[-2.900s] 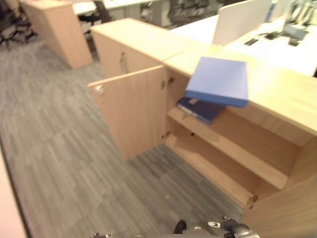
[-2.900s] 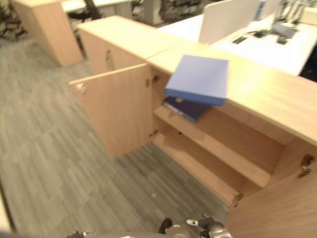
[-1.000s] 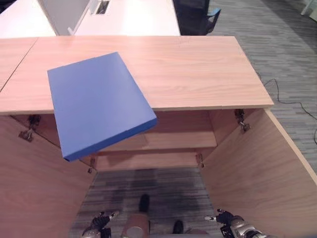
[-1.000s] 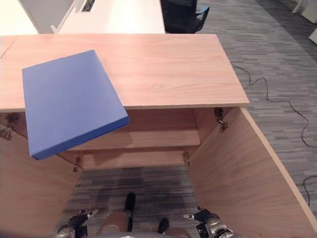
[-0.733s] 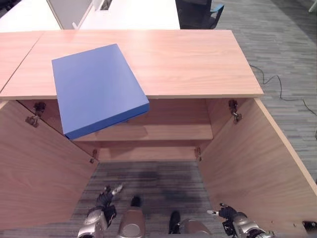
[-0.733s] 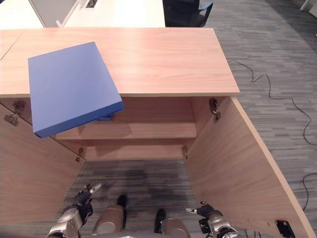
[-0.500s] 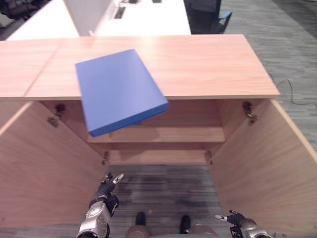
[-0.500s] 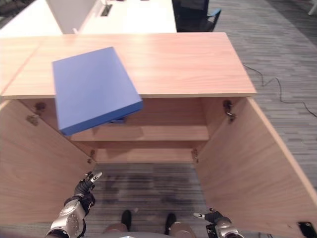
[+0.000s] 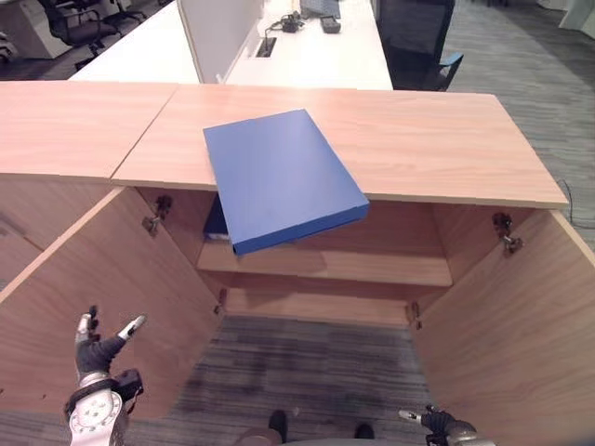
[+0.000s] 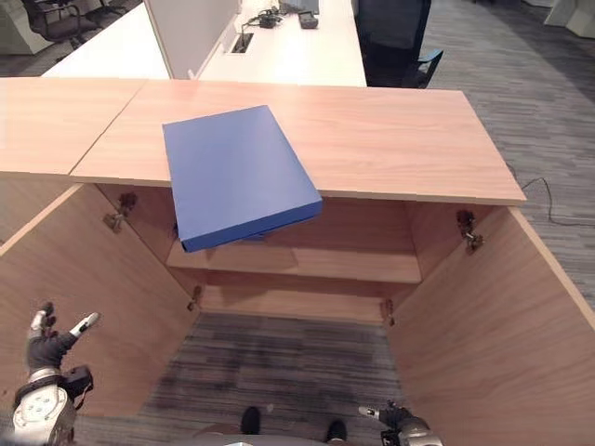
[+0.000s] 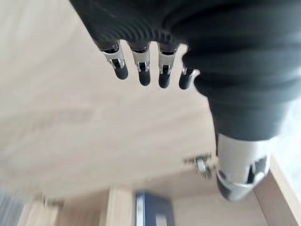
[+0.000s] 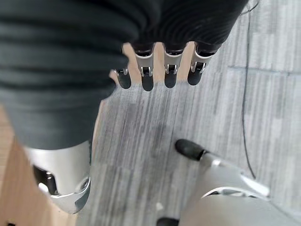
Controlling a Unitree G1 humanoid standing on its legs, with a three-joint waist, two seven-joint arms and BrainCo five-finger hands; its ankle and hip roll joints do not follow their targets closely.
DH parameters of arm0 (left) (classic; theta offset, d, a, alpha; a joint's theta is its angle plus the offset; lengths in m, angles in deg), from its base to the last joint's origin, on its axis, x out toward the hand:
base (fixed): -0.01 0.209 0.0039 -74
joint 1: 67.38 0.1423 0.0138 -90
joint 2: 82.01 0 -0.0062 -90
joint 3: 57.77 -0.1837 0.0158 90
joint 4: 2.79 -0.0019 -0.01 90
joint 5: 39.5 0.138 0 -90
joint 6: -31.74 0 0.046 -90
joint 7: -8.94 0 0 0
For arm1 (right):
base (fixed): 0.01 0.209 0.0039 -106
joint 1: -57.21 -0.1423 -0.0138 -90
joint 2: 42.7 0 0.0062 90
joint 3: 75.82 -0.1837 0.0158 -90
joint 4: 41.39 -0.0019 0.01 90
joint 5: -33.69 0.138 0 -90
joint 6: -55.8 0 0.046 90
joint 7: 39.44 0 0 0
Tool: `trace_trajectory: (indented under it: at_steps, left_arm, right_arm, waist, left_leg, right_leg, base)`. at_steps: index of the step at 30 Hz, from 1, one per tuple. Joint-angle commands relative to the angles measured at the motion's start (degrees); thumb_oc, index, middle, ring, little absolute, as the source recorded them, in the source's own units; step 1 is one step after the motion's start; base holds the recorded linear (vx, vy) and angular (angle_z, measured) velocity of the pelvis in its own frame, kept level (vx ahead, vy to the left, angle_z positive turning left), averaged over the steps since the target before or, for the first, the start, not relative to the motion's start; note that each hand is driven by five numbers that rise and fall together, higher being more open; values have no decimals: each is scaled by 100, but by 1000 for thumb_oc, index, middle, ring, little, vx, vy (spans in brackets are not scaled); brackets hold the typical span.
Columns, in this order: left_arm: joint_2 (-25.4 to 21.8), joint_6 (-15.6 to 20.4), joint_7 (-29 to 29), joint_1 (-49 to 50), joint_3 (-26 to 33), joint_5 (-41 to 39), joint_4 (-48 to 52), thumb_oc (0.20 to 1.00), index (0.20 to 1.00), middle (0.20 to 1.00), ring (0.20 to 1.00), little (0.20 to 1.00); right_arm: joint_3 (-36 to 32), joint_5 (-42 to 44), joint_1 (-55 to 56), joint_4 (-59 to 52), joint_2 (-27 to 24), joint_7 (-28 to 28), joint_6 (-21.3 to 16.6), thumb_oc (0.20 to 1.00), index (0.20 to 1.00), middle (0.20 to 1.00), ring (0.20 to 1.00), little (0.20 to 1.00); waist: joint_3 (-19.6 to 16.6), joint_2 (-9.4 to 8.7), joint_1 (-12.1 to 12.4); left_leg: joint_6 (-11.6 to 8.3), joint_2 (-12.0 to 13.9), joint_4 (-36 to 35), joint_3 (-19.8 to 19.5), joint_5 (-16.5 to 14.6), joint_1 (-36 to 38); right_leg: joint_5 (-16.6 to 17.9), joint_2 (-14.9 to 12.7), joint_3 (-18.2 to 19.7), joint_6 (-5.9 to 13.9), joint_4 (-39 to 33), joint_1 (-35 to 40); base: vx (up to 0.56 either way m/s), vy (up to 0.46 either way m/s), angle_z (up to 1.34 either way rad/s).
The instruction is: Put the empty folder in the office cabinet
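While the blue folder (image 9: 282, 176) overhangs the front edge of the cabinet (image 9: 446, 149) top, both doors stand open. Left hand (image 9: 99, 351) and right hand (image 12: 160, 75): fingers relaxed, empty, low, well apart from it. Best grasped at the overhanging corner, then slid level onto the shelf (image 9: 372, 268).

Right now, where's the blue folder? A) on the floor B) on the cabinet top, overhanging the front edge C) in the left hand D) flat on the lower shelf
B: the blue folder lies on the cabinet top, one corner jutting past the front edge over the open cabinet; the left hand is open and low by the left door, holding nothing.
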Motion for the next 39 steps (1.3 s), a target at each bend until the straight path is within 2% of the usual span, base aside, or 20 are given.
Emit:
trace_trajectory:
  at_steps: [1,5,7,12,13,24,31,39]
  left_arm:
    - [-508,378,547,-189,393,853,884,1000,1000,1000,1000,1000]
    - [-715,454,927,-450,476,1505,1573,1000,1000,1000,1000,1000]
    - [-877,536,939,-627,374,1730,1973,1000,1000,1000,1000,1000]
    - [-1326,638,642,-958,50,2005,2682,1000,1000,1000,1000,1000]
    - [-1534,689,395,-1110,-128,1993,3000,1000,1000,1000,1000,1000]
    - [-2103,676,-277,-2082,-937,1963,3348,1000,1000,1000,1000,1000]
    - [-2254,728,-623,-2554,-1421,1785,3598,1000,1000,1000,1000,1000]
    - [-2883,878,-891,-3312,-2028,1764,3833,1000,1000,1000,1000,1000]
  right_arm:
    - [181,123,-317,321,145,-114,-44,1000,1000,1000,1000,1000]
    - [315,81,-287,444,241,-169,-120,1000,1000,1000,1000,1000]
    - [431,30,-299,522,289,-181,-157,1000,1000,1000,1000,1000]
    - [529,-76,-371,657,326,-168,-162,1000,1000,1000,1000,1000]
    - [558,-110,-388,702,328,-134,-139,1000,1000,1000,1000,1000]
    - [692,-266,-447,758,284,74,-27,1000,1000,1000,1000,1000]
    - [760,-327,-471,753,257,121,5,1000,1000,1000,1000,1000]
    - [836,-395,-434,792,215,123,-21,1000,1000,1000,1000,1000]
  waist:
    - [73,-178,65]
    - [58,-234,44]
    - [61,-255,26]
    - [34,-251,-18]
    - [1,-226,-62]
    - [-177,-175,-243]
    - [-231,-195,-312]
    - [-291,-211,-395]
  left_leg:
    - [-5,23,17,-311,-462,-180]
    - [-45,60,17,-309,-444,-156]
    - [-71,87,17,-308,-494,-90]
    - [-95,110,17,-292,-489,-48]
    - [-106,124,17,-266,-508,-10]
    - [-151,149,17,-179,-590,156]
    - [-159,175,17,-124,-608,193]
    - [-174,207,17,-57,-631,250]
  right_leg:
    - [-443,-93,138,227,187,136]
    - [-395,-57,110,220,73,184]
    - [-430,-29,114,216,47,249]
    - [-416,-18,112,220,40,274]
    - [-425,-17,113,224,40,290]
    - [-462,5,157,215,40,422]
    - [-454,30,187,217,40,427]
    - [-455,46,237,229,40,442]
  base:
    - [5,-44,2]
    - [8,-38,0]
    - [24,-44,-1]
    - [0,0,0]
    - [0,0,0]
    - [2,-1,0]
    - [0,0,0]
    - [0,-3,-5]
